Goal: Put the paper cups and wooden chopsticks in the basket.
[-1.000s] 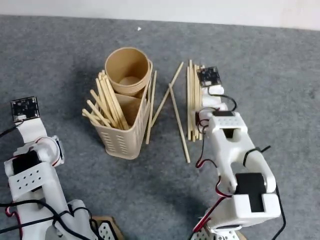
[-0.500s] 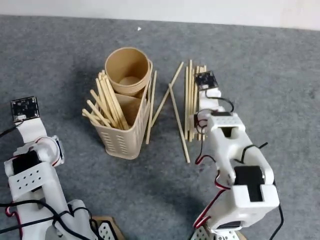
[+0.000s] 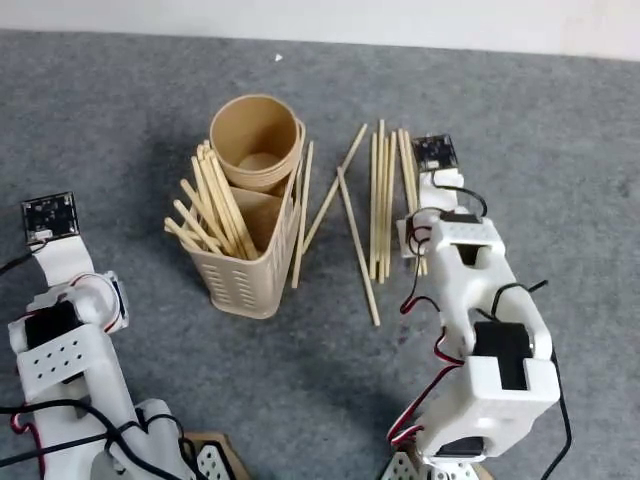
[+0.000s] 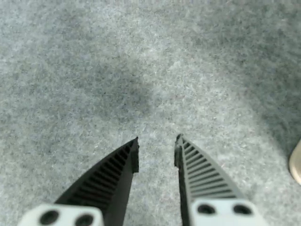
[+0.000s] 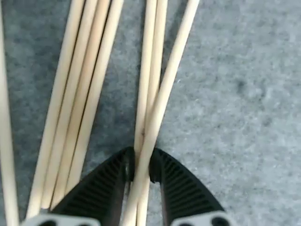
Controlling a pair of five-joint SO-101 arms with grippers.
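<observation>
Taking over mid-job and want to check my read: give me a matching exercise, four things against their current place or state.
1 paper cups
2 left pincer
3 right pincer
4 basket

A closed on loose chopsticks
B open above bare carpet
C stacked inside the basket
D on the carpet, holding the cups

Pairs: 1-C, 2-B, 3-A, 4-D

a grey, felt-like carpet (image 3: pixel 120 110) covers the whole surface, its nap mottled light and dark. along the far edge in the high view runs a pale off-white strip (image 3: pixel 400 20); whether it is wall or bare floor cannot be told. a tiny white speck (image 3: pixel 278 58) lies on the carpet near that strip. the light is soft and even, and the shadows are faint and blurred.
</observation>
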